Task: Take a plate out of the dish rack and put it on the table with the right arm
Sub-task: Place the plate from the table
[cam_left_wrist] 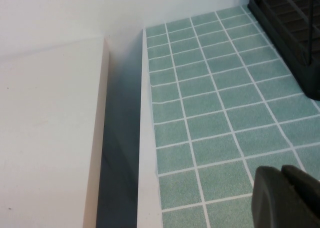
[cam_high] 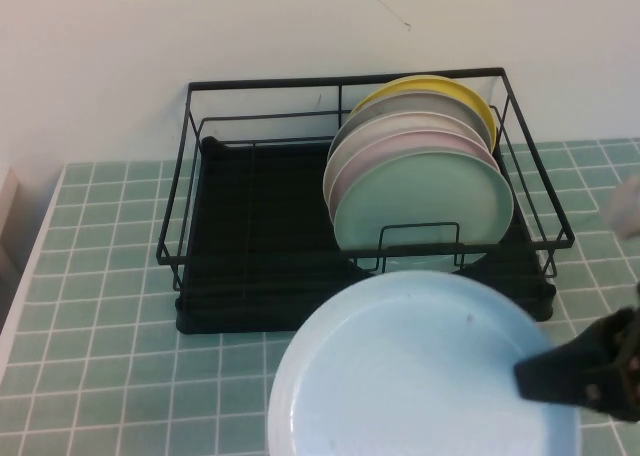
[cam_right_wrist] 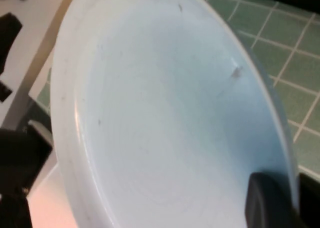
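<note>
Near the dish rack (cam_high: 365, 201), right gripper (cam_high: 585, 366) pinching sky-blue plate (cam_high: 410, 376) above table (cam_high: 110, 276); left gripper (cam_left_wrist: 287, 195) far left, fingers shut, empty.

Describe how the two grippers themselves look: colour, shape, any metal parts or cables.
The right gripper, low at the table's right edge in the high view, is matte black and blocky, with a wedge-shaped finger and brownish jointed parts behind. The left gripper, over the tiles left of the rack, shows only dark grey, rounded, rubbery-looking fingertips. No cables or markings are visible on either.
</note>
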Robot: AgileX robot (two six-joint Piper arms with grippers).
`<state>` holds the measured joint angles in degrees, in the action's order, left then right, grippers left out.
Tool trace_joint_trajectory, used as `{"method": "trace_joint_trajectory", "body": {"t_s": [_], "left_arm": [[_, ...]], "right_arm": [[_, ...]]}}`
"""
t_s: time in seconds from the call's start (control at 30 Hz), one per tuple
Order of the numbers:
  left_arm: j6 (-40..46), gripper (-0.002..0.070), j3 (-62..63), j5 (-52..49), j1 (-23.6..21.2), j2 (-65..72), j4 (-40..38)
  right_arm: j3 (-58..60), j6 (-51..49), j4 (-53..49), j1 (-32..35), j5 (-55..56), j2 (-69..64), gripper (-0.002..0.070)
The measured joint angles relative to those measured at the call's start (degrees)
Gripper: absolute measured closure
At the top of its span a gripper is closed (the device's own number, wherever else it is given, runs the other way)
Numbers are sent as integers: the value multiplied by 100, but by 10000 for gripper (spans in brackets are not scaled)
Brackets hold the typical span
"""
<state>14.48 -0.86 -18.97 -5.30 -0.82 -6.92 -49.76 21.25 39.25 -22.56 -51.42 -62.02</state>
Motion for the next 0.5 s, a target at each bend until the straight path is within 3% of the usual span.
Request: {"method": "trace_joint_trajectory", "body": {"t_s": [0.2, 0.5], "left_arm": [[0, 678, 0, 0, 0, 0, 0], [0, 678, 0, 0, 0, 0, 0]], "right_arm": [[1496, 857, 1374, 0, 1659, -514, 610], [1610, 1850, 2135, 0, 2549, -1881, 610]]}}
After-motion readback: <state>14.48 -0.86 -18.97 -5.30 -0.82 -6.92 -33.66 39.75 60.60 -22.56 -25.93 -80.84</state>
